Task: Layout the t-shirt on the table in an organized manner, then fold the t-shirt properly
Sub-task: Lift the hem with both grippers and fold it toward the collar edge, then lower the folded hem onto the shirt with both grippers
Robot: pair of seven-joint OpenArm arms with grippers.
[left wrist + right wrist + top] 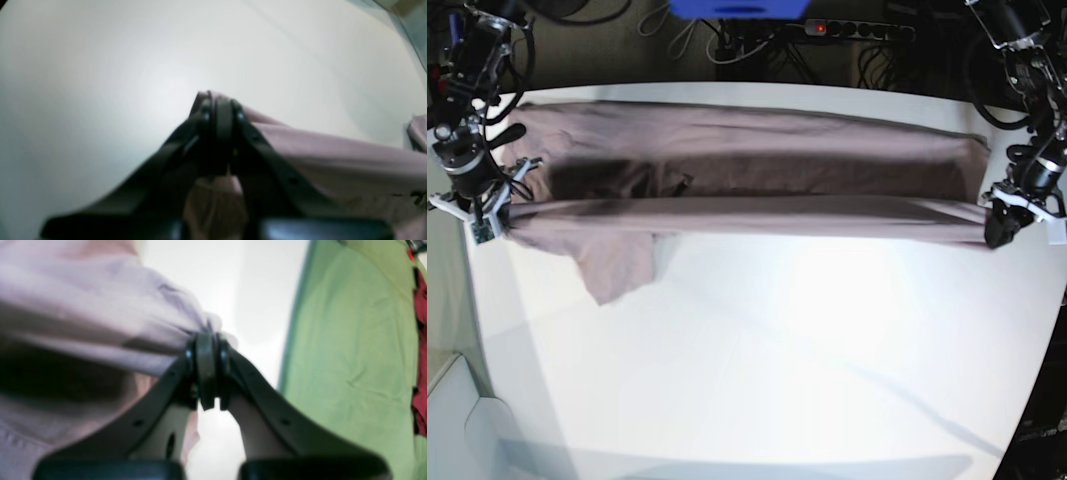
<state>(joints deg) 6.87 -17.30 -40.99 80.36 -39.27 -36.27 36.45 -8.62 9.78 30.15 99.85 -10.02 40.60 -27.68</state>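
**Shirt stretched between two clamped grippers**

Bare white table (757, 370) is filling the base view from 3 through 9 o'clock. Toward 12, the t-shirt (747, 175) is hanging taut, its front edge pinched by the right gripper (489, 212) at 9 and the left gripper (999, 228) at 3.

The white counter (757, 380) is smooth and bare over its near half, with a rounded front edge. The mauve t-shirt (757, 150) lies across its far part, spread wide from the shut jaws on one side to the shut jaws on the other. One folded edge runs taut between the two pairs of jaws. A sleeve (617, 265) droops onto the counter near the right arm's jaws.
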